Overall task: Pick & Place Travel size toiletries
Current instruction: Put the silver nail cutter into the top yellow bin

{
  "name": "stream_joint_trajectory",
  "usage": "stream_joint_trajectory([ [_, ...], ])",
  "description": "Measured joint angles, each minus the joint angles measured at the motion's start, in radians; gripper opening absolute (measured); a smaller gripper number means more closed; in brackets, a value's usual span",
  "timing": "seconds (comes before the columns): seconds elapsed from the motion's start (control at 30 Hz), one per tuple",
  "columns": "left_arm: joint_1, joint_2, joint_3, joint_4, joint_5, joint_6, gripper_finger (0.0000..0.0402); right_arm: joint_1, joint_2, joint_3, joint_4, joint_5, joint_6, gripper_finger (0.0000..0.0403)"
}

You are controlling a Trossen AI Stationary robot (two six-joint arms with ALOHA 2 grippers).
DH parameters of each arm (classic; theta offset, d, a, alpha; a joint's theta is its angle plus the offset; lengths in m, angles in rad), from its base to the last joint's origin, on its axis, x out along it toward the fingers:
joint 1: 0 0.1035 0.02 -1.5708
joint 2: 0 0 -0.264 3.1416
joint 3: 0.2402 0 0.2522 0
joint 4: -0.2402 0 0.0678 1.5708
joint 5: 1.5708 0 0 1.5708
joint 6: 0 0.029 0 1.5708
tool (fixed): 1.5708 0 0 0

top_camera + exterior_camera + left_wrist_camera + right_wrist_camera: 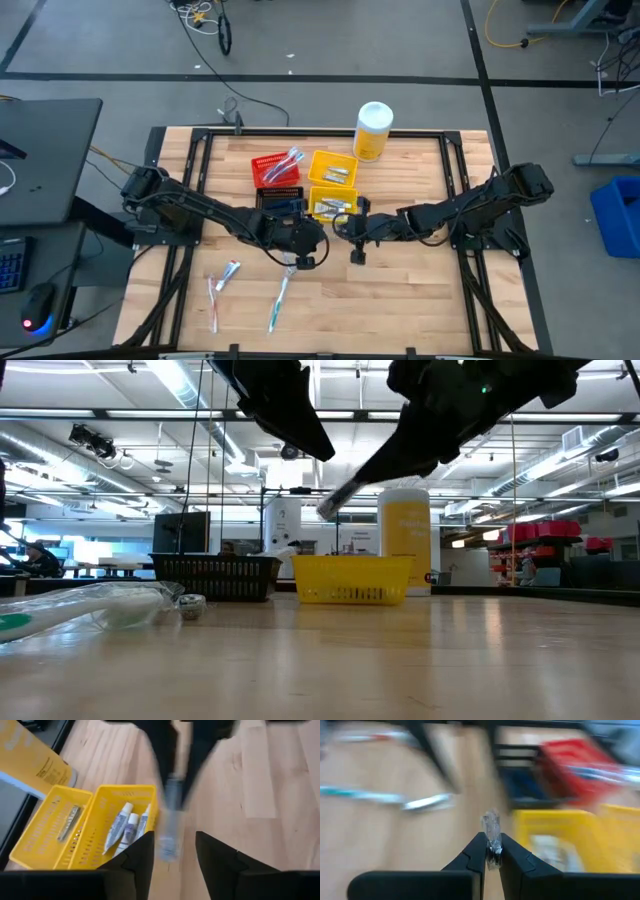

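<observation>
Slatted wooden table (pixel 400 290); jaws pinch seemingly clear-wrapped tube (pixel 492 832).

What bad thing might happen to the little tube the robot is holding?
The right gripper pinches only the small tube's end, so it might slip out. It hangs beside the yellow bin's edge, not over it, so it could miss. The open left gripper is close above and might bump it.

Handoff spot mid-table, bins right behind it

The right gripper (pixel 492 851) has a small tube (pixel 492 832) between its jaws, sticking out past the tips toward the left gripper (pixel 174 851). Bin with tubes (pixel 107 802) just beside; toothbrushes (pixel 245 292) on the table (pixel 420 300) nearer the front edge.
</observation>
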Motion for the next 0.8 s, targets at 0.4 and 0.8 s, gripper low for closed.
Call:
stream_joint_trajectory([
  [0.4,0.000,0.000,0.000,-0.001,-0.003,0.006,0.0162,-0.247,0.012,0.000,0.007,0.201,0.063,0.0036],
  [0.8,0.000,0.000,0.000,-0.001,-0.011,0.019,0.0162,-0.489,0.210,0.000,0.253,-0.145,0.004,0.0036],
])
